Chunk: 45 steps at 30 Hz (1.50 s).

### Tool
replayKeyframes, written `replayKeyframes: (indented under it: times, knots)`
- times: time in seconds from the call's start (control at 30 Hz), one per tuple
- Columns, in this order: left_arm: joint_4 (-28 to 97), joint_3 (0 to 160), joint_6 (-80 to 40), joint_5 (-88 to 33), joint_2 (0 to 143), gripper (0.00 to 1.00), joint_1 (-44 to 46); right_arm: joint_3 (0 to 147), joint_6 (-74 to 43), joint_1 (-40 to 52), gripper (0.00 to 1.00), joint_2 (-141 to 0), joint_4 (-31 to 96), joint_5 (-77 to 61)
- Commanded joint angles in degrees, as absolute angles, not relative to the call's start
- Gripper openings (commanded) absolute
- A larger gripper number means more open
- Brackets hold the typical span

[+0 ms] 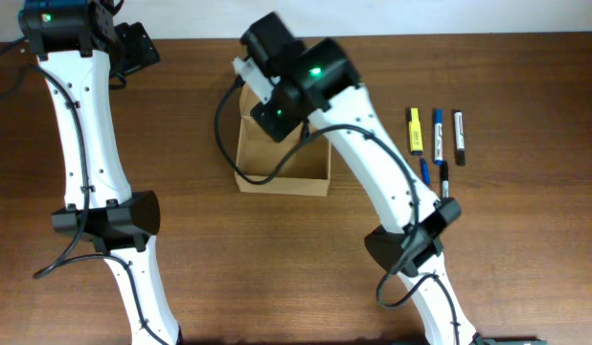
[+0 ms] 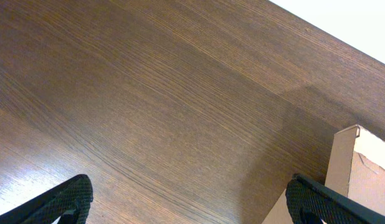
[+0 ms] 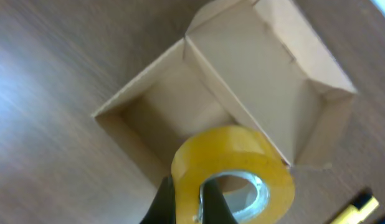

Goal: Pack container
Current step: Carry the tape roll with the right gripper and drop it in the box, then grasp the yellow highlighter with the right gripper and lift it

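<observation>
**Tape roll gripped above the open box**

Brown wood-grain table [image 1: 181, 125] filled every view. On it sat the container [image 1: 310, 165], a tan cardboard box with its top open, a little past the middle of the table.

Directly above the container's far end hung the right gripper [image 3: 187, 198]. Its two dark fingers were pinched tight on the wall of a roll of yellow tape [image 3: 236, 168], one finger outside the ring and one inside the core. Seen from the right wrist, the roll was over the container, in front of the wall where the flap lid [image 3: 261, 68] folded back. Whether the roll touched the cardboard could not be told.

To the right of the container, well apart from it, a cluster of writing tools lay roughly parallel to its short sides. A yellow highlighter [image 1: 415, 131] was nearest the container, then a blue marker [image 1: 437, 132], and a black marker [image 1: 458, 137] was farthest out. A blue pen [image 1: 423, 171] and a black pen [image 1: 445, 177] lay beside them, closer to the robot.

Farthest from the container, off to its left near the table's back corner, was the left gripper [image 2: 195, 208]. Its fingers were spread wide with nothing between them, over bare wood. One corner of the container showed at the edge of the left wrist view, just past the gripper's right fingertip [image 2: 323, 202].
</observation>
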<state>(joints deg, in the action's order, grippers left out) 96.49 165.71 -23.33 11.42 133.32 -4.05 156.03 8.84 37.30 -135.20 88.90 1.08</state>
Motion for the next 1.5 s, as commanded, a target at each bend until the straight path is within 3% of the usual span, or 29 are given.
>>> replayKeyframes:
  times: [0.0, 0.53, 0.8, 0.87, 1.03, 1.07, 1.23, 1.47]
  knots:
    - [96.66, 166.39, -23.03, 11.62, 133.51, 1.0, -4.25, 148.42, 10.72, 36.91, 0.04, -135.7, 86.76, 2.98]
    - [96.66, 166.39, -23.03, 11.62, 133.51, 1.0, -4.25, 122.17, 10.74, 36.25, 0.04, -135.7, 68.01, -0.23]
    - [96.66, 166.39, -23.03, 11.62, 133.51, 1.0, -4.25, 120.27, 10.63, 36.27, 0.04, -135.63, 66.81, -0.67]
    - [96.66, 166.39, -23.03, 11.62, 133.51, 1.0, -4.25, 121.12, 10.48, 36.27, 0.11, -135.61, 67.57, -0.64]
    - [96.66, 166.39, -23.03, 11.62, 133.51, 1.0, -4.25, 126.8, 10.48, 36.27, 0.44, -135.24, 72.77, -0.6]
    - [96.66, 166.39, -23.03, 11.62, 133.51, 1.0, -4.25, 128.31, 10.5, 36.27, 0.46, -135.09, 73.84, -0.6]
    - [96.66, 166.39, -23.03, 11.62, 133.51, 1.0, -4.25, 140.46, 9.08, 36.27, 0.26, -133.95, 79.94, 0.84]
    - [96.66, 166.39, -23.03, 11.62, 133.51, 1.0, -4.25, 157.18, 3.62, 35.53, 0.27, -130.63, 86.3, 13.93]
